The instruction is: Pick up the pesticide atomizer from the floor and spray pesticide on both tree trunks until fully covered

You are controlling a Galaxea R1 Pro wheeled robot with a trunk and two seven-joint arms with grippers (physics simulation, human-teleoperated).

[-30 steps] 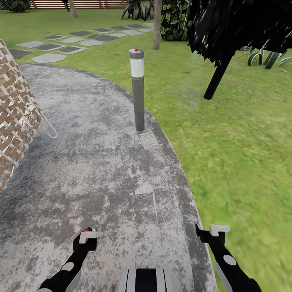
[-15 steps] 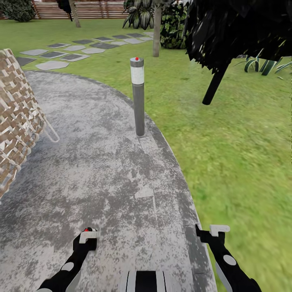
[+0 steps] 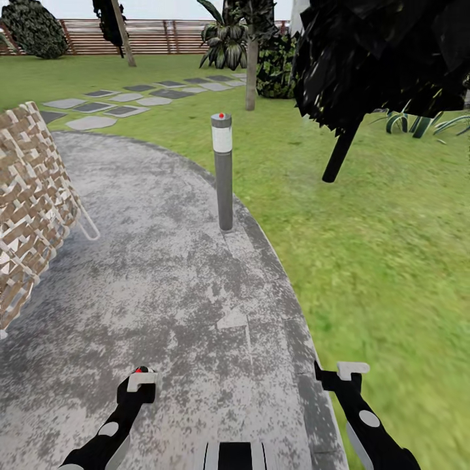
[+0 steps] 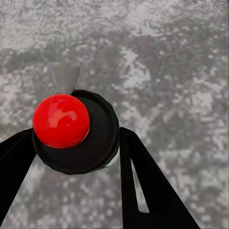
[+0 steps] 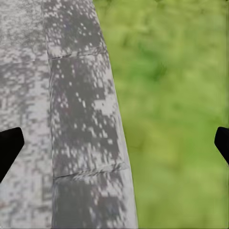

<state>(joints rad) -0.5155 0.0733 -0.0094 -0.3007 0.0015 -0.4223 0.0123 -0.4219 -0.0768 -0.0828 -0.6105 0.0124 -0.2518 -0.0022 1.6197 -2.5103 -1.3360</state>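
My left gripper [image 3: 140,385] hangs low over the grey stone paving [image 3: 163,281], shut on the pesticide atomizer [image 4: 76,131]. The atomizer is a black round body with a red ball and a grey nozzle, and its red top [image 3: 138,370] peeks out in the head view. At the paving's edge my right gripper [image 3: 339,377] is open and empty, its fingertips far apart over stone and grass [image 5: 167,95]. One pale-trunked tree [image 3: 251,72] stands ahead on the lawn. A second, leaning tree trunk [image 3: 124,42] rises at the far left by the fence.
A grey bollard light [image 3: 223,173] stands at the paving's curved edge ahead. A woven wicker chair [image 3: 29,209] is at the left. A near-black tree [image 3: 339,153] overhangs the lawn at right. Stepping stones [image 3: 98,108] lead toward the slat fence [image 3: 156,36].
The whole picture has slid downward as the camera moved, so the fence and sky now show at the top. Both arms keep the same pose.
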